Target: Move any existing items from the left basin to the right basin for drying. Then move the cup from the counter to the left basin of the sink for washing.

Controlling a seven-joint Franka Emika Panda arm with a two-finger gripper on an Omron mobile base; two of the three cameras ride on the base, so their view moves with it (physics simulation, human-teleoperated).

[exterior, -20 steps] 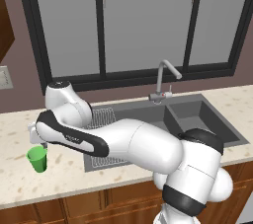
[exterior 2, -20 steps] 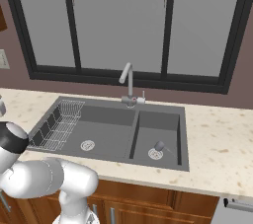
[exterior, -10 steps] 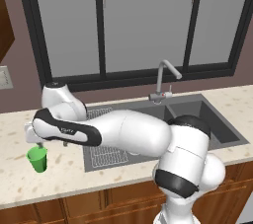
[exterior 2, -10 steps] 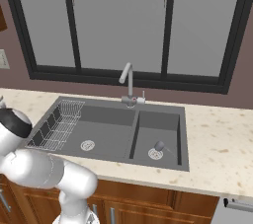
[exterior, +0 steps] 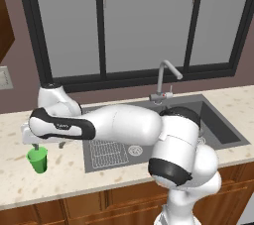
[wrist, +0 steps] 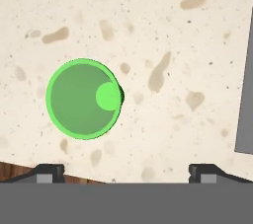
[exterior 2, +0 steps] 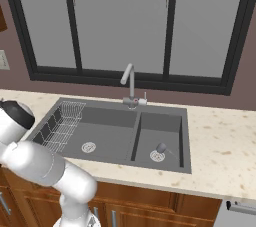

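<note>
The green cup (exterior: 38, 159) stands upright on the beige counter (exterior: 64, 179), left of the sink (exterior 2: 186, 136). My gripper (exterior: 48, 145) hangs open just above it, a little to the cup's right, with nothing between its fingers. From the hand view I look straight down into the cup (wrist: 84, 98), which lies left of the midline between the fingertips (wrist: 49, 171); the gripper (wrist: 127, 172) holds nothing. A tiny grey knob-like item (exterior 2: 161, 147) sits in the right basin (exterior 2: 160, 131) by its drain. The left basin (exterior 2: 102, 133) holds a white wire rack (exterior 2: 62, 121).
A slim silver faucet (exterior 2: 130, 83) rises behind the sink's divider. The window wall runs along the back. My white arm (exterior: 129, 125) stretches across the left basin in the left base view. The sink's dark edge (wrist: 245, 109) shows right of the cup.
The hand has moved a little left and settled closer over the cup, and the arm's elbow has swung. The cup and the grey item have not moved. The jaws stayed open.
</note>
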